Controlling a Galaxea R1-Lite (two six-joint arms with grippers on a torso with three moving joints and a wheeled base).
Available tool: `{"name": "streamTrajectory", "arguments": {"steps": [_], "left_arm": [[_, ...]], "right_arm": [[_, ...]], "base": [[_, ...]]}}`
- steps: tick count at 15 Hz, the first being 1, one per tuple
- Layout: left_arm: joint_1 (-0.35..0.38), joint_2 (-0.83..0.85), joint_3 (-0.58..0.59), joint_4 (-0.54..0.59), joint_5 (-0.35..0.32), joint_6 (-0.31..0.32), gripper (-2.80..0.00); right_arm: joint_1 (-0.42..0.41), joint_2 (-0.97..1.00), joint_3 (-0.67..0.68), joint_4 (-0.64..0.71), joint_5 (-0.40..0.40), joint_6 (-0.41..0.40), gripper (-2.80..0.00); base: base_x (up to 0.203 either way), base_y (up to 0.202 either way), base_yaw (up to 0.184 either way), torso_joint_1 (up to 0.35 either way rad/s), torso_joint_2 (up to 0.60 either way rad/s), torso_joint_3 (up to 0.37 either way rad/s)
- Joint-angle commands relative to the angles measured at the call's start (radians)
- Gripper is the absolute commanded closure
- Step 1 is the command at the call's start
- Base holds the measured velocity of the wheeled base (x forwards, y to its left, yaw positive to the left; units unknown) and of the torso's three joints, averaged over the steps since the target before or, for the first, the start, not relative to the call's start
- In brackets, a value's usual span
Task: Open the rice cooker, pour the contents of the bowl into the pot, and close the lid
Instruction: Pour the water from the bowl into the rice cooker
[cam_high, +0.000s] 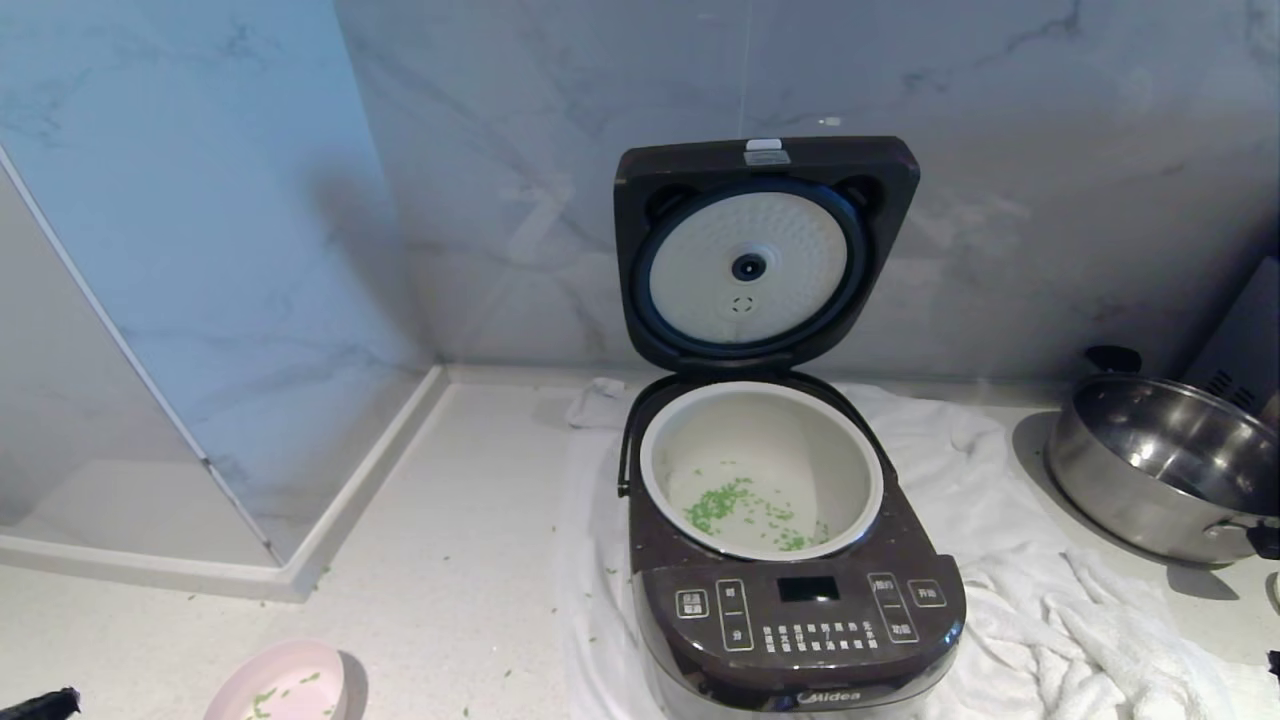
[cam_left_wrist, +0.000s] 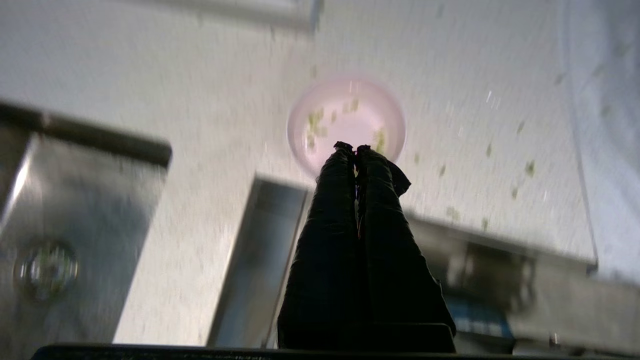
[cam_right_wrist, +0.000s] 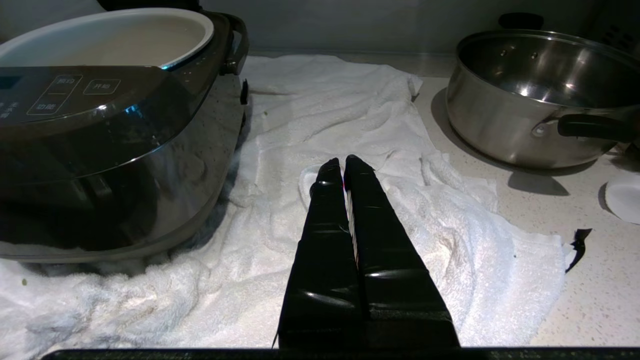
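**Inspector:** Status of the cooker (cam_high: 790, 560)?

**Assistant:** It stands on a white towel (cam_high: 1020, 560) at the centre of the counter (cam_high: 450, 520). The lid (cam_high: 765, 250) is up, tilted back towards the far wall, white dimpled plate facing forward. Opening is done.

**Inspector:** And the pour?

**Assistant:** Judged largely done. Green bits (cam_high: 735, 505) lie scattered over the bottom of the pot (cam_high: 762, 470), mostly on its near side. The bowl (cam_high: 285, 685) sits upright on the counter at the near left, well apart from the cooker, with only a few bits left inside. Some stray bits lie on the counter and towel around it.

**Inspector:** Grippers?

**Assistant:** The left gripper (cam_left_wrist: 355, 148) has its fingers pressed together and holds nothing; the wrist view looks down along them towards the bowl, but contact cannot be confirmed. Only a dark tip shows at the near-left edge of the head view. The right gripper (cam_right_wrist: 341, 161) is also closed and empty, parked low over the towel, right of the cooker, with a steel pan (cam_high: 1165, 465) further right.

**Inspector:** Outstanding?

**Assistant:** Closing the lid. In my judgement that is the one step left, unless the bowl's remnants are to be tipped in too.
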Motion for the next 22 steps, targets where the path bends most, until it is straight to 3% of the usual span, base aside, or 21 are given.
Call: {"name": "streamTrajectory", "arguments": {"steps": [1,4,6,8,10,12,13,17,22], "left_arm": [[0.011,0.27,-0.068,0.166,0.002,0.003,0.0],[0.018,0.448,-0.084,0.226,0.001,0.005,0.0],[0.016,0.524,-0.081,0.173,-0.013,-0.005,0.0],[-0.022,0.57,-0.081,0.118,-0.036,-0.076,0.0],[-0.091,0.599,-0.078,0.104,-0.035,-0.194,0.0],[-0.085,0.651,-0.079,0.06,-0.026,-0.206,0.0],[-0.077,0.66,-0.074,0.031,-0.012,-0.207,-2.8],[-0.037,0.717,-0.074,0.015,0.004,-0.21,-2.8],[0.113,0.89,-0.051,-0.19,-0.001,-0.2,-2.8]], "right_arm": [[0.0,0.0,0.0,0.0,0.001,-0.001,0.0],[0.0,0.0,0.0,0.0,0.001,-0.001,0.0],[0.0,0.0,0.0,0.0,0.001,-0.001,0.0],[0.0,0.0,0.0,0.0,0.001,-0.001,0.0],[0.0,0.0,0.0,0.0,0.001,-0.001,0.0],[0.0,0.0,0.0,0.0,-0.001,-0.001,0.0],[0.0,0.0,0.0,0.0,0.001,-0.001,0.0],[0.0,0.0,0.0,0.0,0.001,-0.001,0.0],[0.0,0.0,0.0,0.0,0.001,-0.001,0.0]], "base": [[0.0,0.0,0.0,0.0,0.0,0.0],[0.0,0.0,0.0,0.0,0.0,0.0],[0.0,0.0,0.0,0.0,0.0,0.0],[0.0,0.0,0.0,0.0,0.0,0.0],[0.0,0.0,0.0,0.0,0.0,0.0],[0.0,0.0,0.0,0.0,0.0,0.0],[0.0,0.0,0.0,0.0,0.0,0.0],[0.0,0.0,0.0,0.0,0.0,0.0],[0.0,0.0,0.0,0.0,0.0,0.0]]}}
